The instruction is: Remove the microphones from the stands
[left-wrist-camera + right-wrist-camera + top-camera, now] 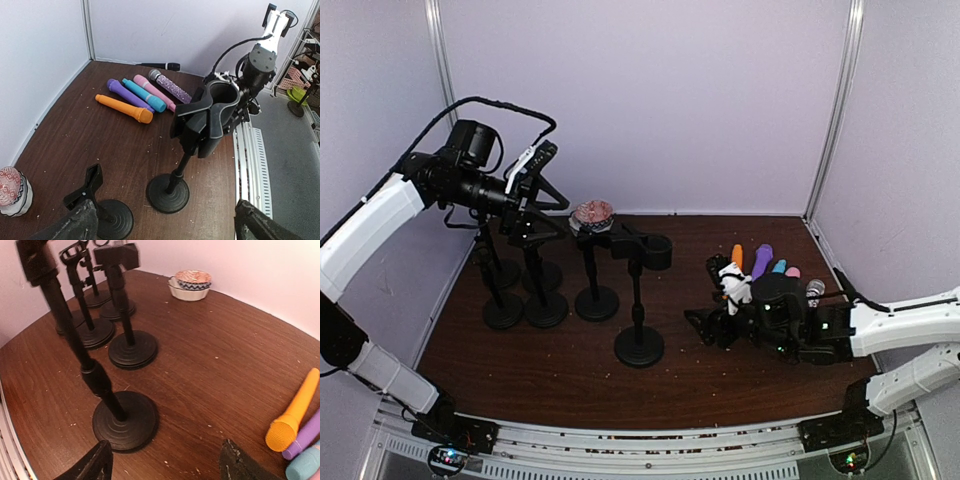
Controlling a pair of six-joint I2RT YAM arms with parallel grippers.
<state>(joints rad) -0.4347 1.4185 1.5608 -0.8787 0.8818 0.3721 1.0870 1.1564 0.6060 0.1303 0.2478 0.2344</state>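
My left claw (165, 227) hangs high over the left side of the brown table (570, 370), above the cluster of black stands. In my left wrist view its two fingers (75, 225) sit far apart at the bottom corners with only the tabletop and a stand's round base showing between them, so it is spread wide and grips nothing. Just ahead of it stands the front stand (179, 172), its pole rising from a round base to a black cup-shaped clip (215, 107).

My right claw (165, 462) lies low near the right side of the table, pointing toward that same stand. Its fingers (97, 462) are likewise parted, with bare wood between them and nothing held.

The microphones lie flat on the table on the right. The orange microphone (125, 108), the purple microphone (129, 95), the teal microphone (145, 95) and the pink microphone (152, 91) are side by side, touching or nearly so. A glittery microphone (170, 85) with a silver head lies just beyond the pink one. A black microphone (160, 65) rests apart from them, close to the right wall. From above, my right arm covers much of this row.

A small patterned bowl (593, 212) sits near the back wall, behind the stands.
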